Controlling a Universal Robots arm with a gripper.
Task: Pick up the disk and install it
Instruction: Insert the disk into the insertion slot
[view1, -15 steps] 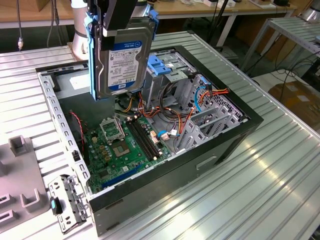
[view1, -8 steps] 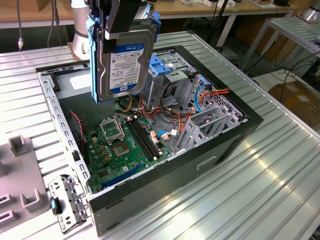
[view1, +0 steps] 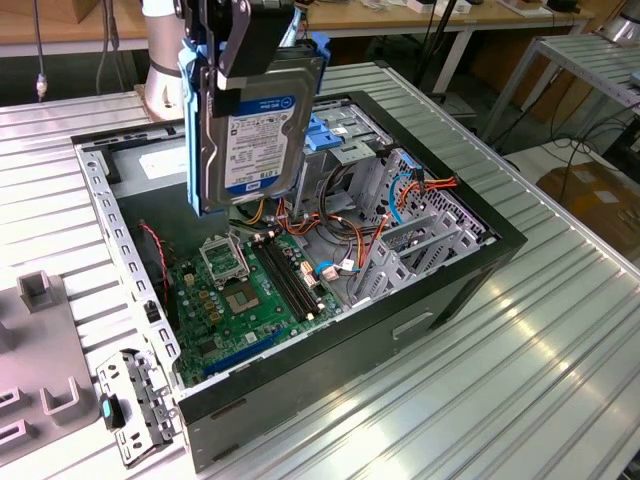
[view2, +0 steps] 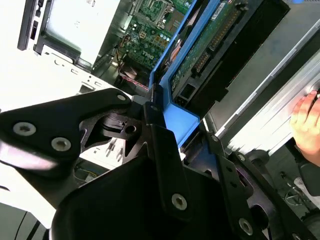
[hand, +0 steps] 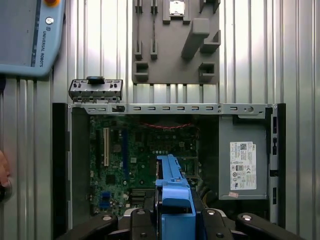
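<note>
In the exterior view the tool (view1: 232, 62) is clamped on the disk (view1: 255, 140). It holds the disk on edge, label outward, in the air over the open computer case (view1: 420, 300), at about 12 o'clock from the motherboard (view1: 250, 285).

In the second wrist view the disk (view2: 202, 52) shows its circuit-board side, and a person's hand (view2: 306, 117) is beside the bench (view2: 265, 107).

In the first wrist view the disk's blue rail (hand: 172, 195) hangs over the motherboard (hand: 145, 155), near the power-supply box (hand: 242, 160).

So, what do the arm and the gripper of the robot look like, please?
The arm has a pale grey, rounded body. The gripper is black, built from flat angular link plates joined with silver screws; its fingers are straight black bars.
</note>
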